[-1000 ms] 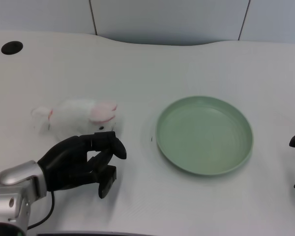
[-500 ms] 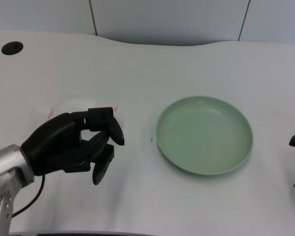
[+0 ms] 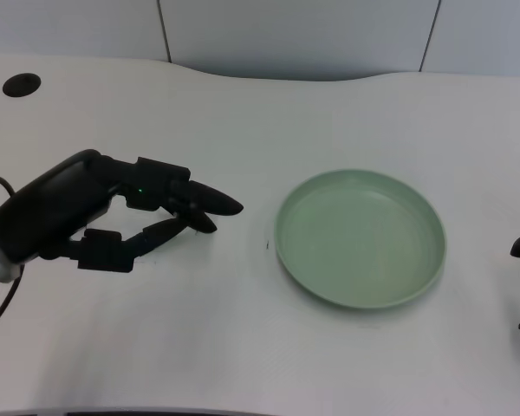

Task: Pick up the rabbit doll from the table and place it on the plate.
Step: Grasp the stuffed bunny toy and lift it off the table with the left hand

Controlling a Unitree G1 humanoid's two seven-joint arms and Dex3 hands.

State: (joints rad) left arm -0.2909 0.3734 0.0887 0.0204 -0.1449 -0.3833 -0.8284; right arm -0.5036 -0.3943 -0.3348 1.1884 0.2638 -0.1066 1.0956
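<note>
On the left of the white counter point(image 3: 243, 329), my left hand point(image 3: 95, 212) now lies stretched out over the spot where the rabbit doll lay a second ago. Back then the hand sat lower, nearer my body, its fingers curled beneath the doll's near side, and the white doll with its pink ears showed plainly above it. Half a second ago the hand had risen over the doll, so that only slivers of white and pink peeked out past the knuckles. Now the hand has moved further up and across, and the doll is wholly hidden behind it; I cannot see any part of it. My fingers point(image 3: 210, 201) point to the right, toward the green plate point(image 3: 360, 296), with the upper ones reaching out long and the thumb held apart below them, leaving a gap between. Whether anything is caught in that gap, or under the palm, I cannot tell, so I cannot say if the hand has hold of the doll or merely covers it. The plate sits where it sat before, well apart from my fingertips, to their right, and nothing lies in it. A round dark hole point(image 3: 21, 84) marks the counter's far left corner.
</note>
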